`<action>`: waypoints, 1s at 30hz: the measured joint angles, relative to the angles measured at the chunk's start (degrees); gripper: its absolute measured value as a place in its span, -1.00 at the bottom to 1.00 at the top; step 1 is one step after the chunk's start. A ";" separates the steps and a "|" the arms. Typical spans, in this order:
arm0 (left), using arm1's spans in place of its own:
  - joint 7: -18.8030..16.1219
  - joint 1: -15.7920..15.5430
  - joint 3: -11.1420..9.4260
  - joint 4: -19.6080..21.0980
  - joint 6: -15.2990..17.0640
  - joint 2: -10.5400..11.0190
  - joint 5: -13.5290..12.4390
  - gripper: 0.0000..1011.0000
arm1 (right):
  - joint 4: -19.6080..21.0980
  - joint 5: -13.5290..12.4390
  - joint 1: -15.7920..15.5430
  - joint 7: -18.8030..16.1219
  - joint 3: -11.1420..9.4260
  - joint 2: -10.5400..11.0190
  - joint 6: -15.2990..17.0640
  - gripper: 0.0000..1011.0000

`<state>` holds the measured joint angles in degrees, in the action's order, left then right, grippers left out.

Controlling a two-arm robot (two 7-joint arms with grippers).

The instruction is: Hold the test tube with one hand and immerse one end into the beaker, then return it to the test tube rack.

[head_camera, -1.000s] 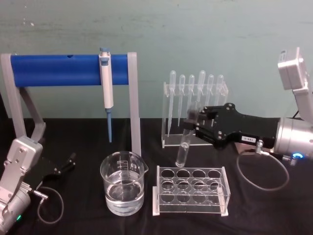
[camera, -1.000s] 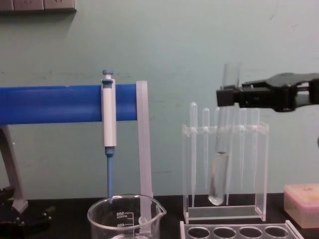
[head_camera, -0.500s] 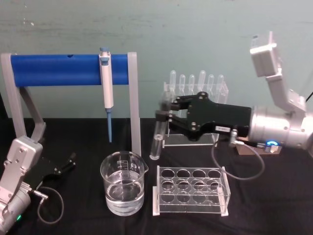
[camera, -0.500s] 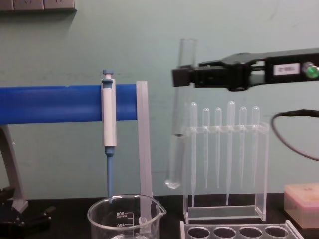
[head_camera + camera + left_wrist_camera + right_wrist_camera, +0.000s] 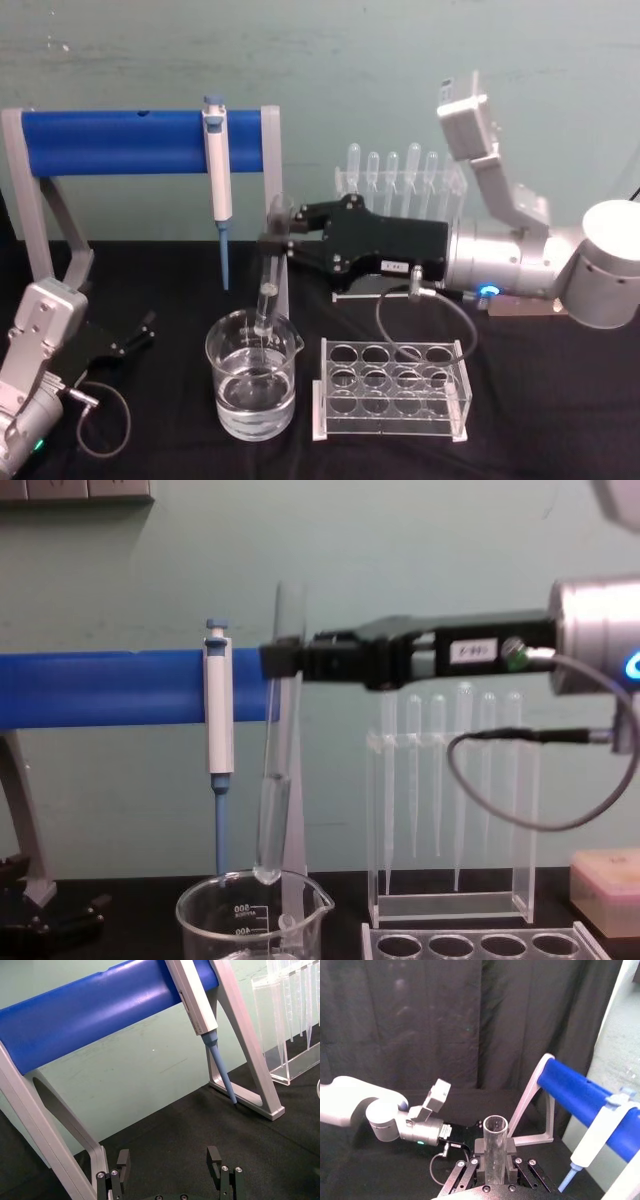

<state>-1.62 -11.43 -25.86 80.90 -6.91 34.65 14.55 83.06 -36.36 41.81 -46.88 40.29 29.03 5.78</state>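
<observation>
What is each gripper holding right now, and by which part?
The right gripper holds the test tube just below its open rim; the left gripper, parked at left, holds nothing.

**Pale green wall is backing a black-draped desk**

Scuffs and faint marks are showing across the matte paint. A row of grey plates is sitting high on it at the chest view's top-left edge. Heavy black curtains are hanging in long folds past the desk's edge, and even light is falling over the dark cloth.
</observation>
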 joint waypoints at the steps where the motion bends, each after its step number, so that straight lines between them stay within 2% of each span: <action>1: 0.00 0.00 0.00 0.00 0.00 0.00 0.00 0.98 | -0.55 0.12 0.15 -0.08 0.24 -0.30 -0.17 -0.53; 12: 0.00 0.00 0.00 0.00 0.00 0.00 0.00 0.98 | -9.63 1.92 1.65 -2.43 2.77 -4.63 -3.79 -0.53; 18: 0.00 0.00 0.00 0.00 0.00 0.00 0.00 0.98 | -12.77 2.67 1.42 -3.45 3.33 -6.03 -5.22 -0.53; 30: 0.00 0.00 0.00 0.00 0.00 0.00 0.00 0.98 | -15.49 4.99 0.23 -4.55 3.88 -7.15 -8.59 -0.52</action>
<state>-1.62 -11.43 -25.86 80.90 -6.91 34.65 14.55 67.56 -31.37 42.04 -51.43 44.17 21.87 -2.81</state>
